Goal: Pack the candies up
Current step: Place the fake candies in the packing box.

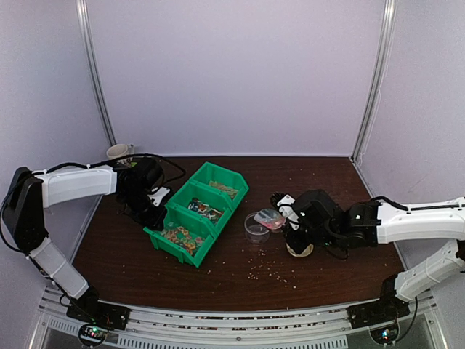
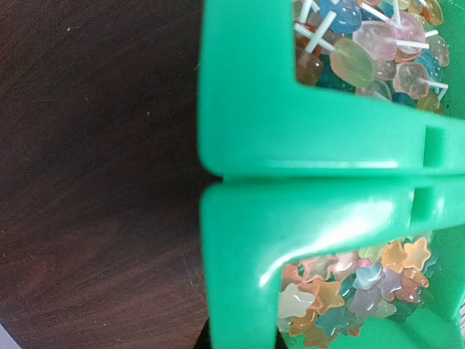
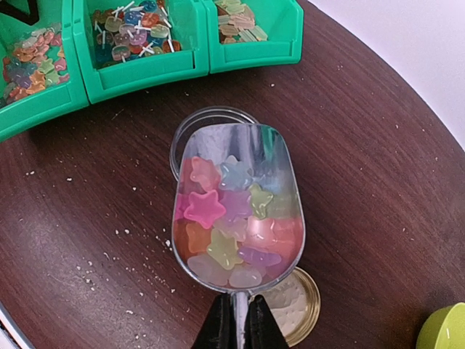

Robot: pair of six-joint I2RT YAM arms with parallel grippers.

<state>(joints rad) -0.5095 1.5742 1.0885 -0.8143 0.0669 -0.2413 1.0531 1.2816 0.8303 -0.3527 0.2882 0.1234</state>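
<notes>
The candies are small translucent stars of mixed colours. A heap of them (image 3: 232, 214) fills a clear plastic scoop (image 3: 283, 156), whose handle my right gripper (image 3: 239, 329) is shut on. The scoop hangs level over a clear round jar (image 3: 190, 125), also seen from above (image 1: 255, 228). More star candies (image 2: 356, 291) lie in the nearest green bin (image 1: 180, 240). My left gripper (image 1: 161, 206) is at that bin's left wall (image 2: 247, 247). Its dark fingers show only at the frame's bottom edge, on either side of the wall.
The middle bin holds lollipop sweets (image 2: 363, 51), and the far bin (image 1: 227, 185) holds pale sweets. A gold lid (image 3: 304, 307) lies under the scoop's handle end. Pale crumbs (image 1: 272, 270) are scattered on the brown table. A cup (image 1: 118, 151) stands at the back left. A yellow-green object (image 3: 447, 327) sits on the right.
</notes>
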